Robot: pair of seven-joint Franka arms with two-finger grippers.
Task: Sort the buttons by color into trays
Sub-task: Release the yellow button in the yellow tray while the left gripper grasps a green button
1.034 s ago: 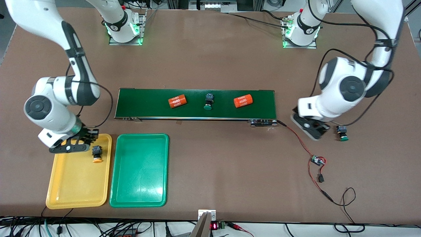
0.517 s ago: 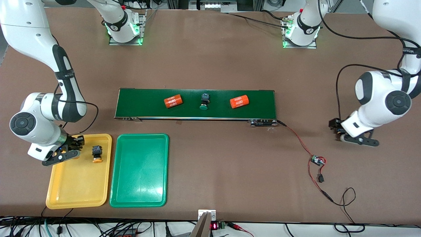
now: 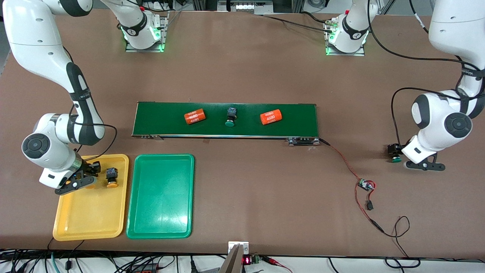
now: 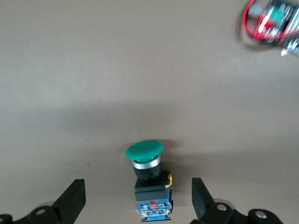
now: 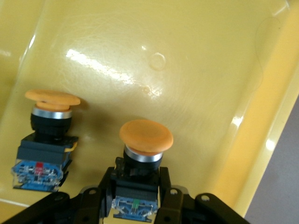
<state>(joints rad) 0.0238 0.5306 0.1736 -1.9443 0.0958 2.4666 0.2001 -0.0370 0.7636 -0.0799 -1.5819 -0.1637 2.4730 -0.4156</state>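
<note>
While the right gripper hangs low over the yellow tray, its fingers are clamped on the black body of an orange button, cap pointing away from the wrist. A second orange button already lies in that tray just beside it, so the held one looks about to be set down alongside its match.

The left gripper sits low at the left arm's end of the table, spread wide with nothing between its fingers, straddling a green button that lies on its side on the bare table near the small circuit board. Probably that stance is a line-up for a grasp across the body.

Another green button lies on the dark belt, between two orange cylinders. The green tray, beside the yellow one, holds nothing.

From the front, the right arm's wrist hides most of the held button, and the left wrist covers part of the green one.
</note>
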